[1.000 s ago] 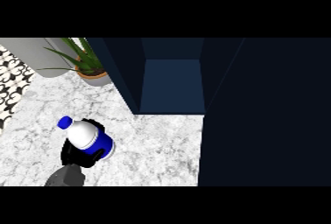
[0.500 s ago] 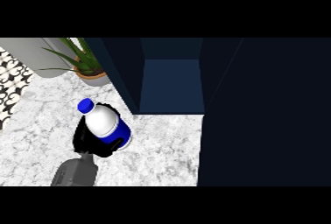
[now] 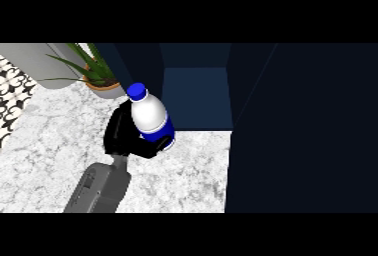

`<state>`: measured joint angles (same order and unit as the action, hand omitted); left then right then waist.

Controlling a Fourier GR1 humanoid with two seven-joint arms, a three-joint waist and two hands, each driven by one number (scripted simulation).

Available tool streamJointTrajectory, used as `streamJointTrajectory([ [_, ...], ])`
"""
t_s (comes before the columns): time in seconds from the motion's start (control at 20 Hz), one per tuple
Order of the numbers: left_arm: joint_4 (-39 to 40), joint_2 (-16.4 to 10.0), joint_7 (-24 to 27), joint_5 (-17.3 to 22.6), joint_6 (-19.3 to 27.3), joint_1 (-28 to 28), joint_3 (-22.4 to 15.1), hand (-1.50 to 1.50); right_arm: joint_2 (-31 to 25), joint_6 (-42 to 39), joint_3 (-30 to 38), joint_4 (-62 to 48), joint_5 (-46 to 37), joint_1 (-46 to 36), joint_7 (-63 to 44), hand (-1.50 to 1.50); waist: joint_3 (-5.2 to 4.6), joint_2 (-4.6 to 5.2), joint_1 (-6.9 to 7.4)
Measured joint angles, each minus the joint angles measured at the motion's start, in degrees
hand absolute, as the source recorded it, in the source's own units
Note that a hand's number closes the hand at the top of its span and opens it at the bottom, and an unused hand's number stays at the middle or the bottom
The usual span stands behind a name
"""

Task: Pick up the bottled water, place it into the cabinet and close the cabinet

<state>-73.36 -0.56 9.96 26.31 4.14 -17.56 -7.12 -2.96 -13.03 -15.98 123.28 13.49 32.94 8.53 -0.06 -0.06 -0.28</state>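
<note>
**You are at a kitchen counter**

You look down on a white-and-grey marbled counter point(image 3: 184, 175) that fills the view from six to nine o'clock, the sort of worktop a home kitchen has. At twelve o'clock a dark blue cabinet point(image 3: 196, 95) stands open, its inside showing. A tall dark panel point(image 3: 303, 125) just beside it covers the side from one to five o'clock. At eleven o'clock a potted plant point(image 3: 92, 75) with long green leaves sits against a pale grey surface point(image 3: 33, 62). At nine o'clock, past the counter's edge, you see black-and-white patterned tile point(image 3: 13, 100).
</note>
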Motion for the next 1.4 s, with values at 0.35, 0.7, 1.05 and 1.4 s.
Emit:
streamJointTrajectory([
  [0.35,0.6,-2.02,1.05,-3.66,9.66,-1.19,-2.97,1.5,0.47,-0.01,-0.79,-2.36,-0.55,-1.14,0.87,-1.5,-0.19,-0.13,0.12],
  [0.7,0.83,-3.07,0.17,-7.51,17.44,-2.06,-3.99,1.5,0.0,-0.45,-0.54,-2.22,0.01,-1.76,0.75,-1.5,-0.27,-0.33,-0.51],
  [1.05,0.05,-3.47,-1.9,-11.56,25.38,-2.01,-5.22,1.5,0.42,-0.49,-1.62,-2.64,0.27,-2.63,0.14,-1.5,-0.15,-0.39,-1.9],
  [1.4,0.46,-4.45,-3.77,-16.02,30.41,-2.75,-8.6,1.5,0.14,-0.88,-1.77,-3.3,0.28,-3.6,-0.14,-1.5,0.12,-0.42,-3.18],
])
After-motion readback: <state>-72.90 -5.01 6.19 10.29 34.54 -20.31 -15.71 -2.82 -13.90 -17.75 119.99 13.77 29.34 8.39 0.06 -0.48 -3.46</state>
